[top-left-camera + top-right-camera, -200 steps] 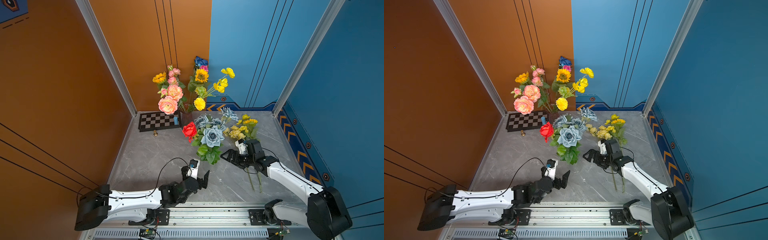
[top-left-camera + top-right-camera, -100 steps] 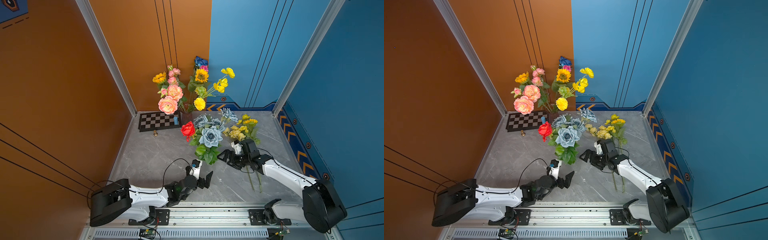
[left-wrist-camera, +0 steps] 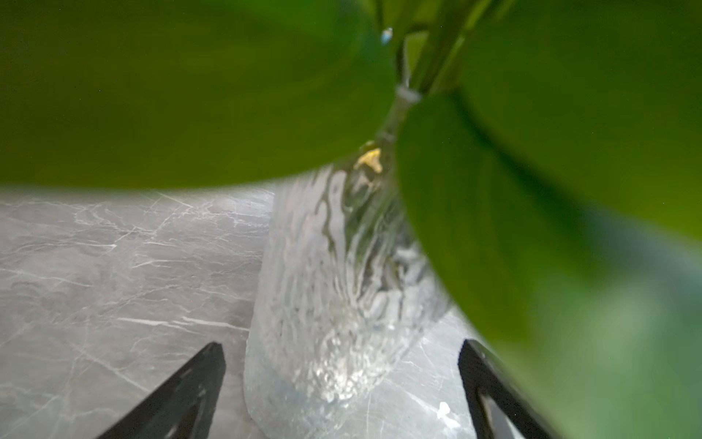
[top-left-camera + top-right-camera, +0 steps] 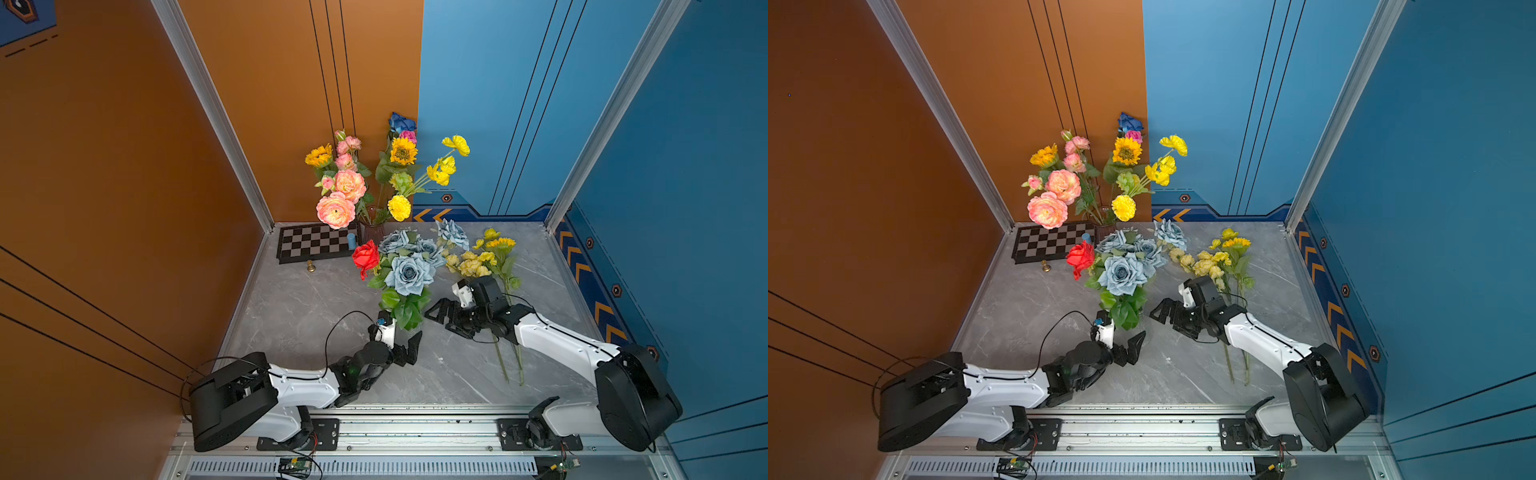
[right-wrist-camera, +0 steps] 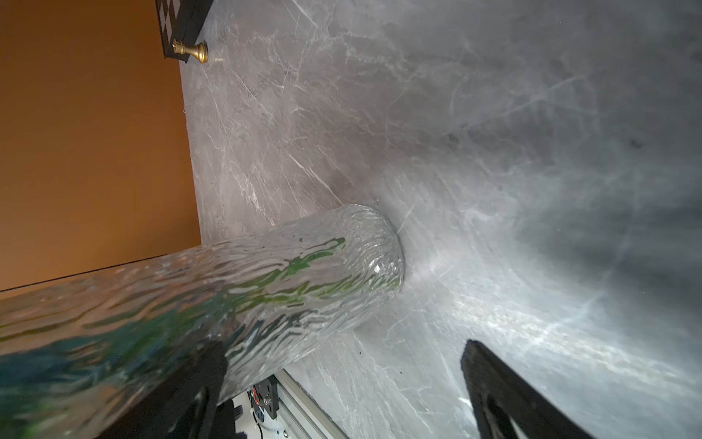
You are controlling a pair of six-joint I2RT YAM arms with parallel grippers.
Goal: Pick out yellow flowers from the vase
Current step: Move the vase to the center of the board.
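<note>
In both top views, some yellow flowers (image 4: 478, 259) lie flat on the grey table (image 4: 291, 316), near my right gripper (image 4: 440, 318). More yellow ones, like a sunflower (image 4: 403, 151), stand in the dark vase (image 4: 371, 230) far back, left of the middle. My left gripper (image 4: 401, 338) sits low under the blue roses (image 4: 409, 272). Both grippers are wide open and hold nothing. I think these flowers are light, with soft heads and thin bendy stems. So I would pinch a stem, not a bloom.

In the left wrist view, the clear vase (image 3: 334, 304) stands between my open fingers (image 3: 182, 395), not touching. Its glass is bumpy and wavy. Blurry green leaves (image 3: 190, 95) hide its top.

In the right wrist view, the clear vase (image 5: 304, 273) looks like a round tube with green stems inside. It looks slippery and could tip or break.
</note>
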